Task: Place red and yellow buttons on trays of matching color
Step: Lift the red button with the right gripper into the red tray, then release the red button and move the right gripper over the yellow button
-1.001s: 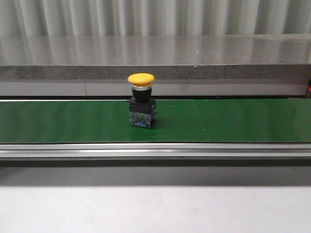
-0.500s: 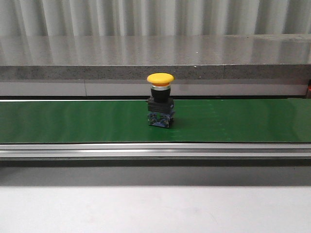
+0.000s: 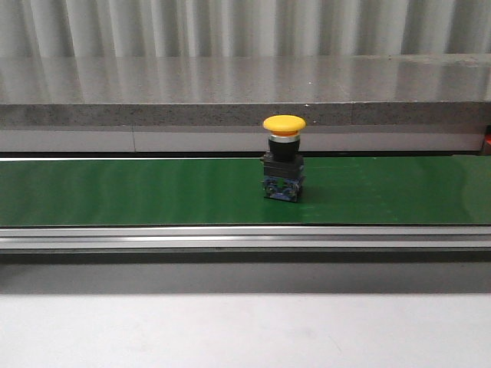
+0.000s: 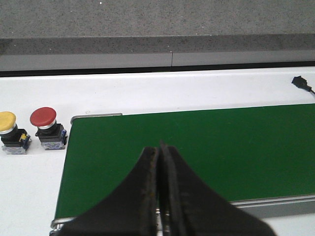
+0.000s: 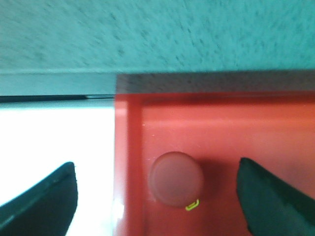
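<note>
A long green conveyor belt (image 3: 138,192) with a matte surface and a brushed metal side rail (image 3: 230,238) runs across the front view, backed by a grey speckled stone ledge (image 3: 230,92). On the belt, a little right of centre, a yellow mushroom-head button (image 3: 284,157) stands upright on its black and blue block, with no arm near it.

In the right wrist view a glossy red tray (image 5: 221,128) fills the frame beside white tabletop. A red button (image 5: 176,178) sits in it, its round cap blurred, between the widely parted fingers (image 5: 42,196) of the right gripper (image 5: 157,196), touching neither.

The left gripper (image 4: 159,196) hovers over the belt's end, its black fingers (image 4: 142,191) pressed together on nothing. Well aside on the white table (image 4: 147,88) stand a second yellow button (image 4: 10,132) and a second red button (image 4: 47,128), close together.
</note>
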`<state>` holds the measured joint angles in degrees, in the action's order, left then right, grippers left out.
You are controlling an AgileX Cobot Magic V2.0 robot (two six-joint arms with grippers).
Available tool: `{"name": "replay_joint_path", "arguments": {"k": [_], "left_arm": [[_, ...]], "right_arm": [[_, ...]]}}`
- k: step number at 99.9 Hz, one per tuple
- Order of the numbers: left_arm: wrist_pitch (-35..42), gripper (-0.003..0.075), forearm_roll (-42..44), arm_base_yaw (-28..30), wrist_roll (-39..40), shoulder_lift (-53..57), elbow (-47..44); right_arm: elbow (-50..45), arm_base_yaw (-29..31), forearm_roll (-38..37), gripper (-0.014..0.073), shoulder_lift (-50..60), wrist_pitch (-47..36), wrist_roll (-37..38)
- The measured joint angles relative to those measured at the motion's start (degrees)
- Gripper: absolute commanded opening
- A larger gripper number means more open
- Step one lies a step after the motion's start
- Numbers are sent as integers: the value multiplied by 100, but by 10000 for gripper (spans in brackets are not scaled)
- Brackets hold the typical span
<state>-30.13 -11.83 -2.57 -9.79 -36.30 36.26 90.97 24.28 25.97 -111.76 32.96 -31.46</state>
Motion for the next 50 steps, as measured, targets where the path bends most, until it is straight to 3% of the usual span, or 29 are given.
{"name": "replay_joint_path", "arguments": {"k": [19, 50], "left_arm": [[0, -20, 0, 0, 0, 0, 0], [0, -20, 0, 0, 0, 0, 0]], "right_arm": [[-365, 0, 45, 647, 853, 437, 0], [-2290, -97, 59, 647, 2485, 571, -53]]}}
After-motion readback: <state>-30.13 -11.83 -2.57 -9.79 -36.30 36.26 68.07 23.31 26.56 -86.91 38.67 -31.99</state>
